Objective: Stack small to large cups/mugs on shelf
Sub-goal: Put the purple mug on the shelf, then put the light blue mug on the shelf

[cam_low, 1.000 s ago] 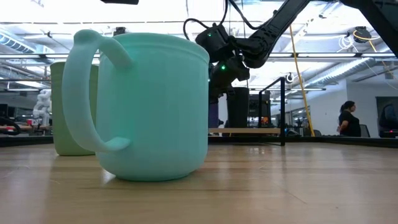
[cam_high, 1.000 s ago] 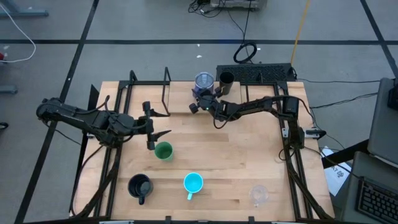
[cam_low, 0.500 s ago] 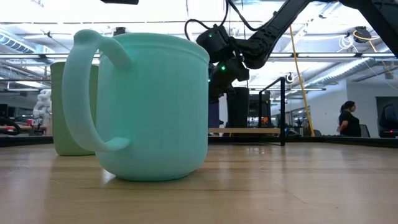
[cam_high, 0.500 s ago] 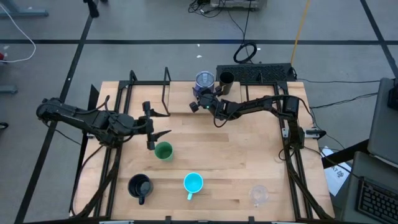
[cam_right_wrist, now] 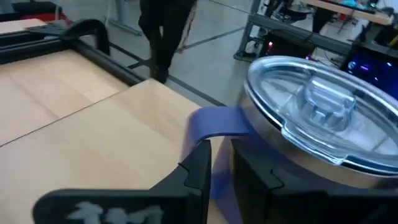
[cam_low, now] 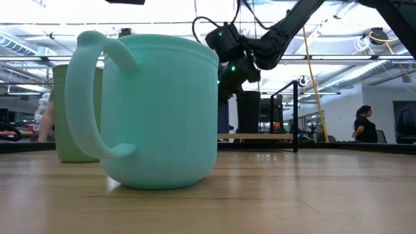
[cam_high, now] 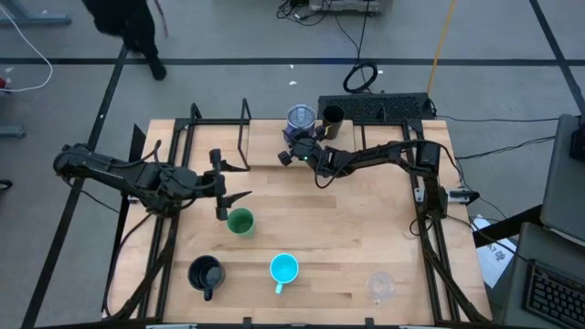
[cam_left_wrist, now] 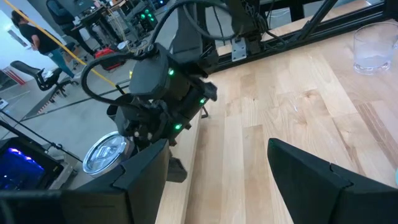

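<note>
Right wrist view has the right claw pinched nearly closed on the handle of the blue mug, fingers either side of that purple strap. That mug has a clear lid over its silvery inside and sits on the shelf at the far edge of the surface, with the dark tumbler just beside it. From above, the right claw is right at the mug's near side.

Left claw is spread wide, holding nothing, hovering just beside the green cup, roughly mid-surface. Toward the near edge sit the black mug, cyan mug and clear cup, spaced well apart. Plenty of bare wood between the two arms. A person walks on the floor past the far left corner.
</note>
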